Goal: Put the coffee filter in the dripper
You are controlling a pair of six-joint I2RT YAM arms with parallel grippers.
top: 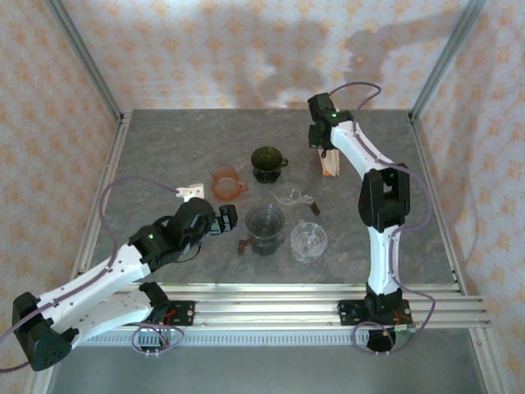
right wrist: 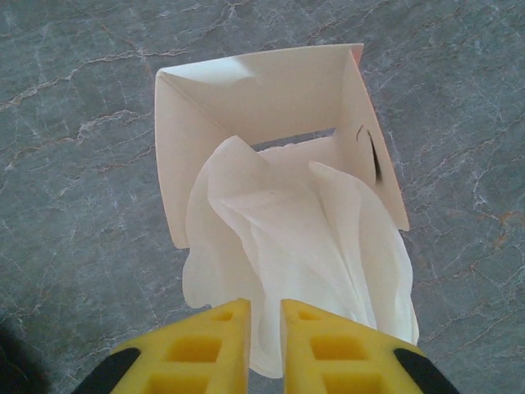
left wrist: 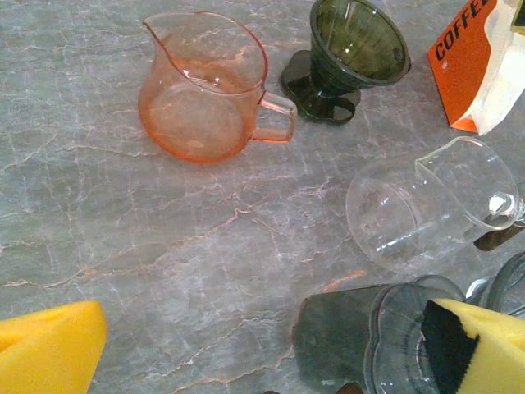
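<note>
Right gripper (right wrist: 265, 328): yellow foam fingers drawn nearly together with only a narrow slit between them, poised over the lower edge of a white paper coffee filter (right wrist: 303, 238); the filter is crumpled and fanned, most of it spilling out of the open mouth of an orange cardboard carton (right wrist: 246, 90), its upper part still inside the flaps; the carton stands towards the far right corner of the grey marbled desk (top: 164, 148), and in the left wrist view its side reads COFFEE. Left gripper (left wrist: 267, 328): fingers spread wide apart, holding nothing, well above the desk near the middle of the near edge; a dark smoky glass dripper (left wrist: 394, 336) sits lower down, past its right finger. Beyond it towards the far edge: a pink glass pitcher (left wrist: 201, 98), upright, handle to the right; a dark green glass dripper (left wrist: 353, 49) just right of it, upright on its base; a clear glass pitcher (left wrist: 418, 209) between the green dripper and the smoky one. A clear glass vessel (top: 308, 240) stands just right of the smoky dripper, nearer the near edge; its type is unclear. Both drippers hold no filter.
</note>
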